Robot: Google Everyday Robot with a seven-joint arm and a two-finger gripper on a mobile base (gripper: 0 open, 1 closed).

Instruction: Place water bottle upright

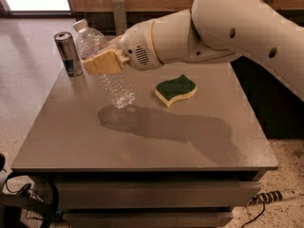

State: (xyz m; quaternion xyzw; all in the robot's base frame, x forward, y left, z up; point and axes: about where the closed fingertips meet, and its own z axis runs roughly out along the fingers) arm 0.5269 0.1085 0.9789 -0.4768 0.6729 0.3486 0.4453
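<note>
Grey table (71, 141), matte top. Directly on it: silver-blue can (69, 53) upright at the far left corner; green-and-yellow sponge (175, 90) flat, right of centre, well apart from the can. Gripper (98, 63) over the far-left area, clamped on the tilted water bottle (116, 87); whether the bottle base touches the top is unclear.

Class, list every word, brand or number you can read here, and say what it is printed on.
No text can be read.
The water bottle label band, by the gripper clamped on it above the table: too blurred.
The can: print too blurred.
The sponge: no text.
</note>
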